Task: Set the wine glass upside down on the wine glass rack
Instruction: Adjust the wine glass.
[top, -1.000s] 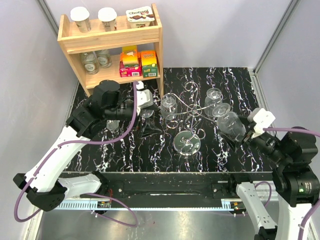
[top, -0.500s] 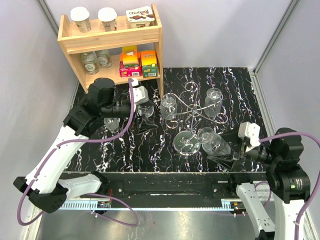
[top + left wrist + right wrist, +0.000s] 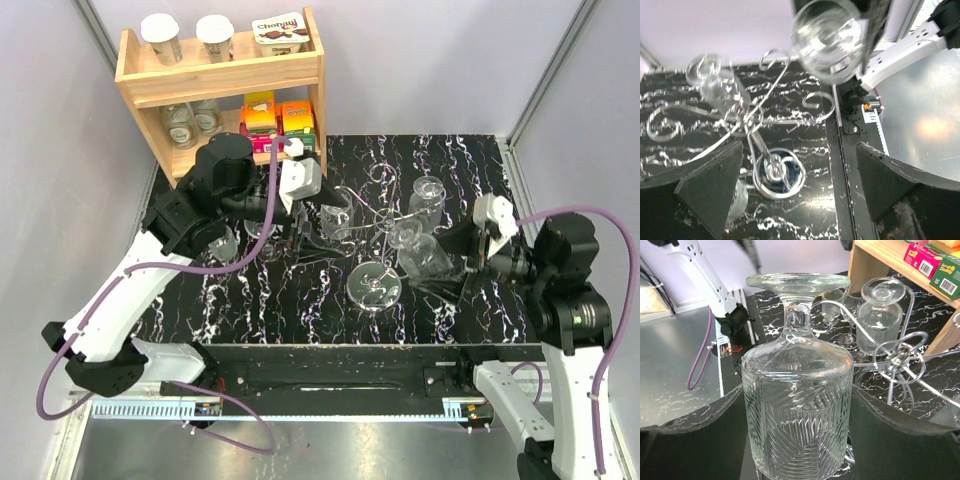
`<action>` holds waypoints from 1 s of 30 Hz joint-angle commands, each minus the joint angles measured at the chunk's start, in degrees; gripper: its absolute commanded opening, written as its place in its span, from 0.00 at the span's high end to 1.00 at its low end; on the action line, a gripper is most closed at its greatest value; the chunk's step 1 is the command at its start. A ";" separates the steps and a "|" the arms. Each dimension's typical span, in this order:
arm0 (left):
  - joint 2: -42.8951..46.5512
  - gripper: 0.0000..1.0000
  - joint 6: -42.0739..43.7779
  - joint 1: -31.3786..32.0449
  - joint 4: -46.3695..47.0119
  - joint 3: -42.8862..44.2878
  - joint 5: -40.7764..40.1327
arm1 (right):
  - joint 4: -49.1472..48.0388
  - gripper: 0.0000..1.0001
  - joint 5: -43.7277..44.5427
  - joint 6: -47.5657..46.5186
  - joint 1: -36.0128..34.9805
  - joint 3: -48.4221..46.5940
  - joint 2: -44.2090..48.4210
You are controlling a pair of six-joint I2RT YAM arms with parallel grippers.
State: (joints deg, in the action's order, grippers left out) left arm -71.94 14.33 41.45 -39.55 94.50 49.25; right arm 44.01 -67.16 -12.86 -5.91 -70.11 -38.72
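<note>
The wine glass (image 3: 797, 405), clear with cut ribs, stands upside down with its foot up. My right gripper (image 3: 797, 442) is shut on its bowl. From above, the wine glass (image 3: 418, 255) hangs by the right side of the wine glass rack (image 3: 378, 222), a silver wire stand on a round disc base (image 3: 375, 285). Two other glasses (image 3: 338, 215) (image 3: 427, 195) hang upside down on the rack's arms. My left gripper (image 3: 305, 235) hovers open left of the rack. Its wrist view looks down on the disc base (image 3: 777, 172), and nothing lies between the fingers (image 3: 715, 190).
A wooden shelf (image 3: 225, 75) with cups, jars and boxes stands at the back left. Two small glasses (image 3: 222, 243) (image 3: 265, 235) stand on the black marbled table (image 3: 300, 310) under the left arm. Grey walls close in the sides.
My right gripper has moved the wine glass a little closer in at the rack's right side. The left arm has lifted and moved right, closer to the rack.
</note>
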 commanded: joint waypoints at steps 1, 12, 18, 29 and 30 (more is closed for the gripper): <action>-3.72 0.01 1.84 5.73 2.20 8.06 -3.54 | -9.46 1.00 -2.36 5.74 -0.15 -5.03 -4.51; -12.52 0.01 0.09 7.85 7.64 16.50 -7.67 | -10.70 1.00 -3.77 6.97 -0.15 -7.50 -8.12; -15.50 0.01 -0.96 8.91 8.61 21.51 -8.91 | -9.91 1.00 -3.77 6.80 -0.24 -7.33 -8.30; -18.58 0.01 -1.93 11.28 8.79 26.00 -8.65 | -7.62 1.00 -2.45 3.72 -0.59 -6.36 -8.57; -18.67 0.01 -1.85 11.37 8.88 26.17 -8.65 | -7.45 1.00 -2.28 3.55 -0.68 -6.53 -8.48</action>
State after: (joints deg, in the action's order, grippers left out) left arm -89.73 13.39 52.23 -33.91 117.89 41.34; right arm 37.71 -68.62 -7.70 -5.96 -74.98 -47.35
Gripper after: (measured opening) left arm 0.988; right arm 0.742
